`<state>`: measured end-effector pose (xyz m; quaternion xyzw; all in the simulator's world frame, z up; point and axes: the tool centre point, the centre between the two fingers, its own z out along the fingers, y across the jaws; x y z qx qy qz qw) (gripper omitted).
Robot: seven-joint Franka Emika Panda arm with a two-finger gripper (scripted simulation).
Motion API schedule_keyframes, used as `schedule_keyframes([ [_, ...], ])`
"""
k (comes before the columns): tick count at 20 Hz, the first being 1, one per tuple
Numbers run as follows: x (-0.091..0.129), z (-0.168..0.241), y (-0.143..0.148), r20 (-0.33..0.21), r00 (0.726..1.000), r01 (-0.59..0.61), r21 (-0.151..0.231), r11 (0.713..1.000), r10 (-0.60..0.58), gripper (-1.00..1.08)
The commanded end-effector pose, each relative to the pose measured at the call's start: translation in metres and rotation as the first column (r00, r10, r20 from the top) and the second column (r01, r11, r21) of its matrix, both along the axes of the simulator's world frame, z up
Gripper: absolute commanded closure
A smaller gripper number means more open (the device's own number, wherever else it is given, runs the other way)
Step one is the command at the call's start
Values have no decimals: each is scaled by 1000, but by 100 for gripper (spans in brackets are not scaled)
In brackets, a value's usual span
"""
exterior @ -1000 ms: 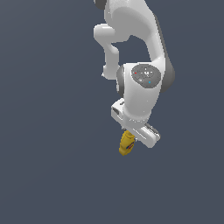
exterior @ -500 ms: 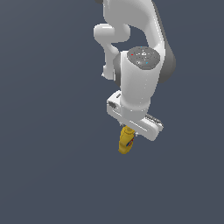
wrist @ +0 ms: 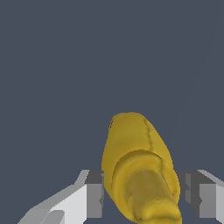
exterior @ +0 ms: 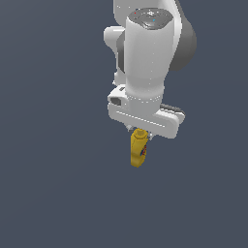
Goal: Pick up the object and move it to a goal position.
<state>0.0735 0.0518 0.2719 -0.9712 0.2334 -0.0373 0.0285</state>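
Bottle (exterior: 138, 149) front and centre: the small yellow squeeze bottle sits just below the middle of the exterior frame, poking out from under the white hand of the arm (exterior: 147, 63), red and blue of its label just showing on one side. In the wrist view it fills the lower middle of the picture, nozzle end nearest the camera, body running away against the plain grey background (wrist: 52, 65). The gripper (wrist: 144, 192) is straddling it, jaws closed on it, one finger (wrist: 94, 194) on either flank with no grey visible between either pad and the yellow plastic. So it's already gripped by my reading; this looks like the carry step, with the grasp itself done. The bottle hangs roughly upright in the air below the hand. Next move calls for a steady hold on the body, since a rounded bottle could roll or squirt out sideways. Then the rest of the carry to the goal, which neither view shows.
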Motion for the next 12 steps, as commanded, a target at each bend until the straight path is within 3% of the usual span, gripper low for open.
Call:
schedule_keyframes([
  [1,1,22,-4,25,998,-55,3,998,55,108],
  [12,1,91,-23,92,957,-278,8,960,276,108],
])
